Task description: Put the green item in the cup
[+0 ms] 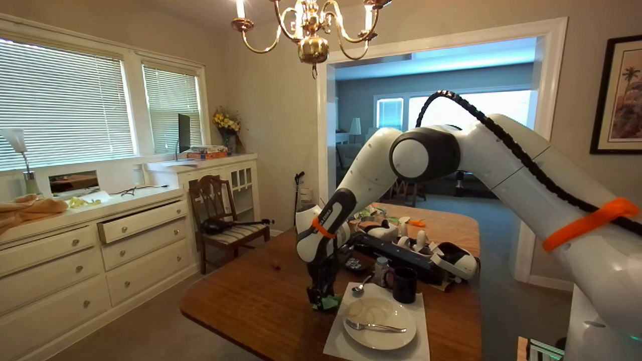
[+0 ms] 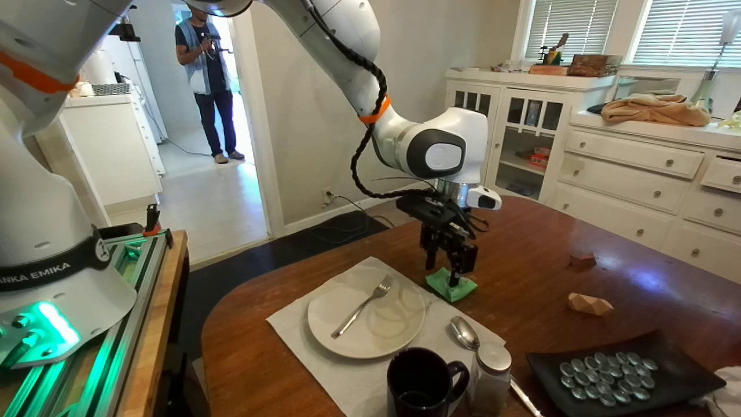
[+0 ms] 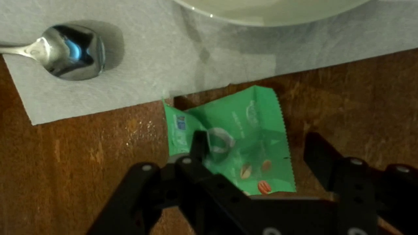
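Observation:
The green item is a small flat green packet [image 3: 251, 130] with a zigzag edge, lying on the wooden table beside the paper placemat. It shows in both exterior views [image 1: 331, 302] [image 2: 440, 282]. My gripper [image 3: 256, 139] is open and low over the packet, pointing down, also seen in an exterior view [image 2: 443, 273]. In the wrist view the left finger overlaps the creased left part of the packet; the right finger is past its right edge, over bare wood. I cannot tell whether the left finger presses on it. The cup is a dark mug [image 1: 404, 286] [image 2: 418, 376], upright, its inside dark.
A white plate [image 2: 399, 318] with a fork [image 2: 362, 307] lies on the placemat [image 2: 295, 318]. A spoon [image 3: 73, 52] and a glass shaker [image 2: 491, 376] are near the mug. A black tray [image 2: 550, 370] holds glass beads. Wooden blocks [image 2: 589, 304] and a black device [image 1: 396, 256] are on the table.

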Controlling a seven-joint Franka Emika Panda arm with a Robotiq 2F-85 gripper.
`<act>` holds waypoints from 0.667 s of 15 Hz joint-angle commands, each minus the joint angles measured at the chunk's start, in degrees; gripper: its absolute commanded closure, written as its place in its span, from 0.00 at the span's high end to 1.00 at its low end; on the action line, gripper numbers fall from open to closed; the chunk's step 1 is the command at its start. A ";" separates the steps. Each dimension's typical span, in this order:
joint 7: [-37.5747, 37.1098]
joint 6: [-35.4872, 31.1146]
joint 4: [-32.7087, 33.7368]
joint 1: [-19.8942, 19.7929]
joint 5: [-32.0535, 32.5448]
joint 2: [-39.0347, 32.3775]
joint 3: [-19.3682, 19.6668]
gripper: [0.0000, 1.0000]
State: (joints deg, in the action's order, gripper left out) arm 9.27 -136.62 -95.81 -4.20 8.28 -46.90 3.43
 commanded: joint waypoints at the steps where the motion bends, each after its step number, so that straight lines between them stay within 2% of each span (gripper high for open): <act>1: -0.90 -0.05 3.36 0.35 0.48 -2.74 0.39 0.57; 2: -0.97 -0.05 3.73 0.38 0.52 -2.89 0.47 0.51; 8: -1.22 -0.01 4.88 0.42 0.64 -3.17 0.95 0.03; 10: -1.75 0.71 5.11 0.57 0.63 -2.62 1.26 0.00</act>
State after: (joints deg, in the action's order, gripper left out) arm 9.18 -136.62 -92.45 -4.20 8.28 -47.99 4.11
